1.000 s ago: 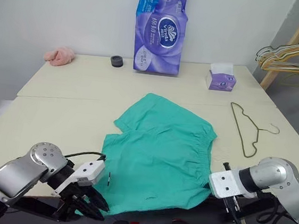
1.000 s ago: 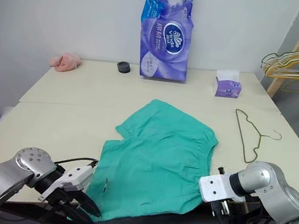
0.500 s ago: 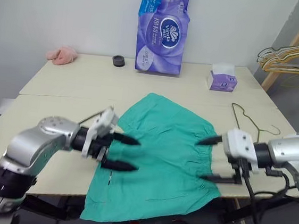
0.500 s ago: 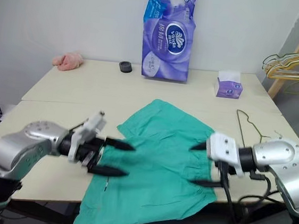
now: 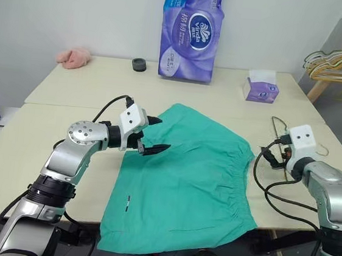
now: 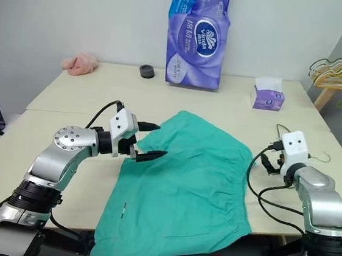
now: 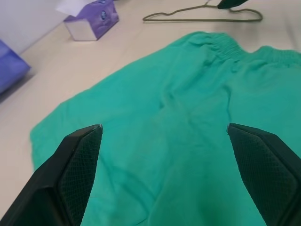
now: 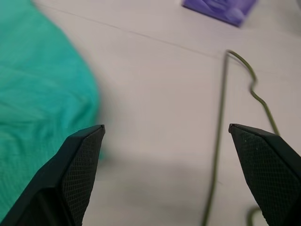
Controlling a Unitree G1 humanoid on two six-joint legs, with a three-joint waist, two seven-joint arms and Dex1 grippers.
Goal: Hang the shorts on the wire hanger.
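1. Head views: shorts (image 5: 183, 184) lie flat on the table (image 5: 64, 98), waistband toward 3 o'clock, one hem hanging over the near edge. The left gripper (image 5: 153, 133), jaws spread and empty, hovers over the leg corner at 10 o'clock of the fabric. The right gripper (image 6: 269, 161) sits just past the waistband at 3 o'clock, over the wire hanger (image 6: 284, 131); its fingers are mostly hidden here. To do this step well, I judge the right should take the hanger by its neck, not the thin base wire, while the left pins or lifts the fabric.

2. Left wrist view: both fingertips (image 7: 77, 155) stand wide apart with nothing between them. Teal cloth spreads just beneath and ahead; the hanger (image 7: 202, 16) lies well beyond, at 1 o'clock past the waistband.

3. Right wrist view: jaws stand wide, empty, above bare tabletop. The hanger's wire (image 8: 221, 136) runs between the fingers, nearer the 3 o'clock one; the shorts' edge (image 8: 42, 89) lies at 9 o'clock. Centring the wire before closing seems wise.
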